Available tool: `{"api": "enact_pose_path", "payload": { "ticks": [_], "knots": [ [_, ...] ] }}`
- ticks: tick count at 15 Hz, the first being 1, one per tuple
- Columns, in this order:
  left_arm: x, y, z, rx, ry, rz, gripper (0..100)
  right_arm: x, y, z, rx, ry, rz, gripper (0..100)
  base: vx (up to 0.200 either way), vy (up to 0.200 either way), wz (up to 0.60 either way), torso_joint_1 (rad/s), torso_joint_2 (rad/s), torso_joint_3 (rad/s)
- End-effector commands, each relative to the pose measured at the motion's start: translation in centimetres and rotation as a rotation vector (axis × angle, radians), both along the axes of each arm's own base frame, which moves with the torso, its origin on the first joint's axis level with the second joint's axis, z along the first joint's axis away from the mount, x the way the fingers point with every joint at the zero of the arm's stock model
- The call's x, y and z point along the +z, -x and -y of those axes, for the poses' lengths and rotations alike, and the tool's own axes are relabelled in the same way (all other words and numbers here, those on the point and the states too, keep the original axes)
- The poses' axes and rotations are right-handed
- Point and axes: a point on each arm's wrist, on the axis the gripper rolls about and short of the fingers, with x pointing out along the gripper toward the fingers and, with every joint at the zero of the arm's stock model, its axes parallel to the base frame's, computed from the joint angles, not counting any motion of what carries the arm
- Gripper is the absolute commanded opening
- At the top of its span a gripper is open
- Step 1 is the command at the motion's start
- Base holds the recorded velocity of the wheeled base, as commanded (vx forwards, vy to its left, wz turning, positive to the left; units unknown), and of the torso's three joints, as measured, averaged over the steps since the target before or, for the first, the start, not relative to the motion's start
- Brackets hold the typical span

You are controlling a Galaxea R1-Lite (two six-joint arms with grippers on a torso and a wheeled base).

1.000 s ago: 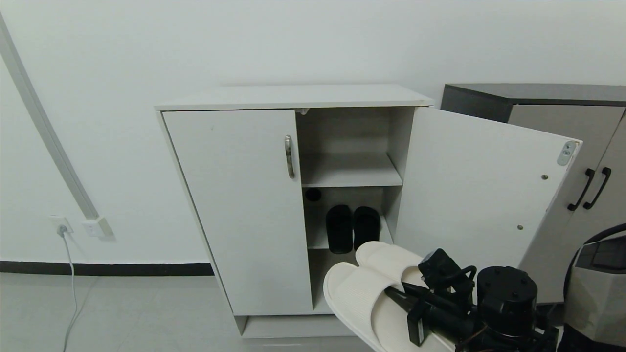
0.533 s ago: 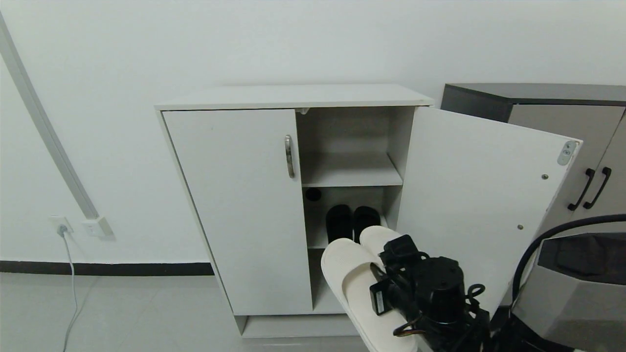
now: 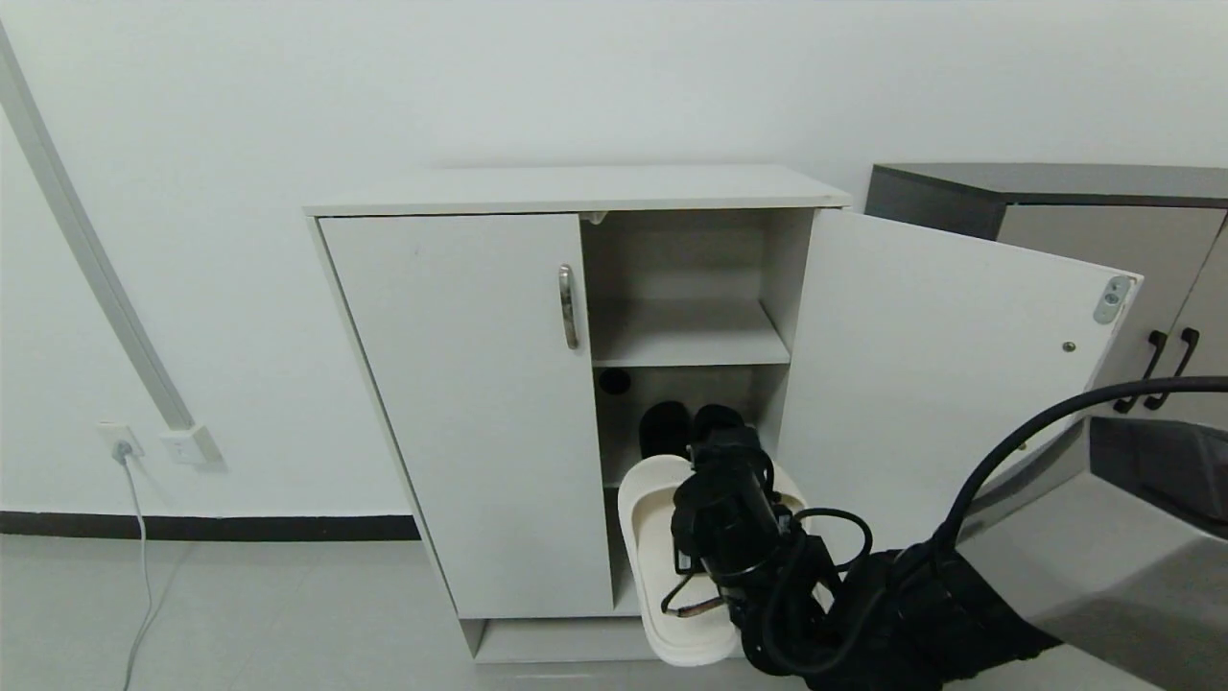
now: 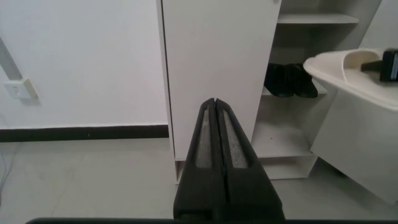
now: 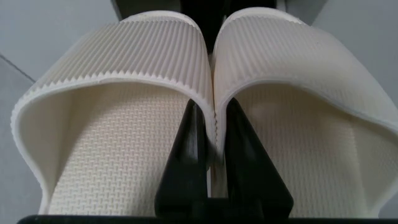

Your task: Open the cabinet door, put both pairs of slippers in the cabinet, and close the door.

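The white cabinet [image 3: 576, 190] has its left door [image 3: 470, 403] shut and its right door [image 3: 921, 374] swung wide open. A black pair of slippers [image 3: 664, 425] lies on the middle shelf, partly hidden behind my right arm; it also shows as black slippers [image 4: 289, 79]. My right gripper [image 5: 213, 118] is shut on the inner edges of the cream white slippers [image 5: 149, 81], held side by side. That white pair [image 3: 645, 528] hangs in front of the cabinet's lower opening. My left gripper [image 4: 215, 106] is shut and empty, low over the floor facing the shut door.
A dark grey cabinet [image 3: 1046, 197] with black handles [image 3: 1166, 369] stands right of the open door. A wall socket [image 3: 120, 443] with a cable and a slanted wall trunking [image 3: 86, 250] are at the left. Bare grey floor [image 3: 240, 614] lies before the cabinet.
My right arm has carried the white slippers leftward and forward, from beside the open door to right in front of the cabinet opening, now covering part of the black pair.
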Motion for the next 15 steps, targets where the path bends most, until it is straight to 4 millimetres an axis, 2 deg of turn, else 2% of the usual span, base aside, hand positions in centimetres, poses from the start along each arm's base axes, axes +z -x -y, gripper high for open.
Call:
{"api": "enact_pose_path", "payload": {
  "ticks": [1, 4, 6, 9, 15],
  "knots": [
    [0.0, 0.0, 0.0, 0.001, 0.000, 0.000, 0, 2.6, -0.7, -1.2, -0.029, -0.050, 0.048, 0, 0.000, 0.000, 0.00, 0.000, 0.00, 0.000],
    [0.0, 0.0, 0.0, -0.001, 0.000, 0.000, 0, 3.4, -1.5, -1.4, -0.028, -0.015, 0.084, 0, 0.000, 0.000, 0.00, 0.000, 0.00, 0.000],
    [0.0, 0.0, 0.0, 0.001, 0.000, 0.000, 0, 5.3, -2.4, -1.4, -0.036, -0.029, 0.131, 0, 0.000, 0.000, 0.00, 0.000, 0.00, 0.000],
    [0.0, 0.0, 0.0, 0.001, 0.001, 0.000, 0, 6.6, -2.5, -1.4, -0.039, -0.027, 0.162, 0, 0.000, 0.000, 0.00, 0.000, 0.00, 0.000],
    [0.0, 0.0, 0.0, 0.001, 0.001, 0.000, 0, 6.3, -2.6, -1.2, -0.042, -0.010, 0.154, 0, 0.000, 0.000, 0.00, 0.000, 0.00, 0.000]
  ]
}}
